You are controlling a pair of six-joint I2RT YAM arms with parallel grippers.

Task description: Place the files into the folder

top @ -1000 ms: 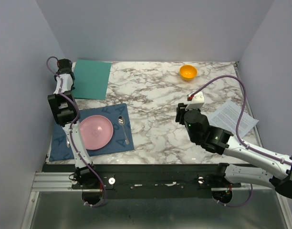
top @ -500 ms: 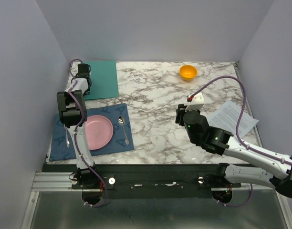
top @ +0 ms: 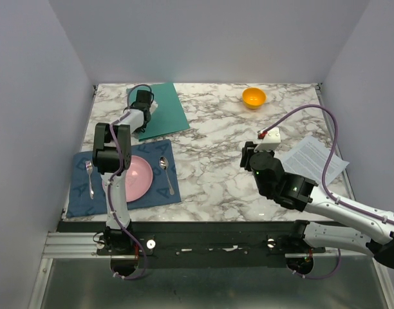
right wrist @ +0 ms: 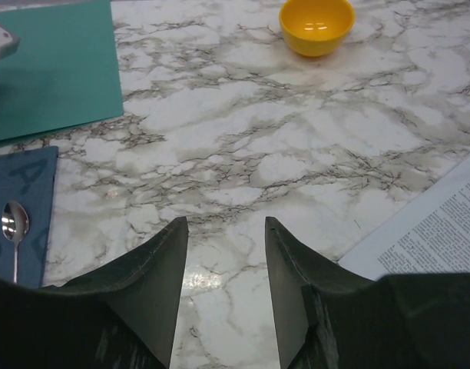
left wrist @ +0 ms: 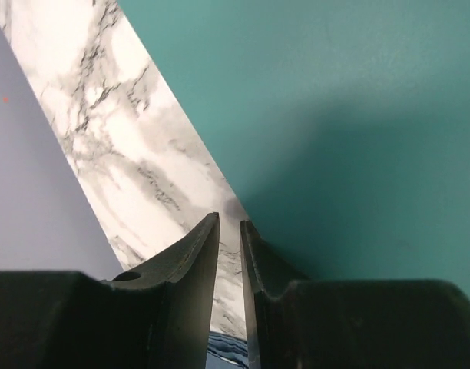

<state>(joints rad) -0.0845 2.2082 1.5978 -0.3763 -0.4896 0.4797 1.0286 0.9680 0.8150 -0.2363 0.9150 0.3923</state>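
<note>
The teal folder (top: 168, 106) lies flat at the back left of the marble table, turned at an angle. It fills the right of the left wrist view (left wrist: 358, 115). My left gripper (top: 142, 104) sits at the folder's left edge. Its jaws (left wrist: 230, 217) stand nearly together, the edge running in at their tips. The files (top: 313, 161) are white printed sheets lying at the right edge of the table, seen at the lower right in the right wrist view (right wrist: 438, 231). My right gripper (top: 250, 156) hovers open left of the files over bare marble (right wrist: 223, 224), holding nothing.
An orange bowl (top: 253, 97) stands at the back right. A dark blue placemat (top: 155, 190) at the front left carries a pink plate (top: 136, 177), a spoon (top: 165, 170) and a fork (top: 90, 177). Walls close in the left, back and right sides.
My left gripper has swung right along the back of the table, and the folder has come with it and turned. My right arm has barely moved.
</note>
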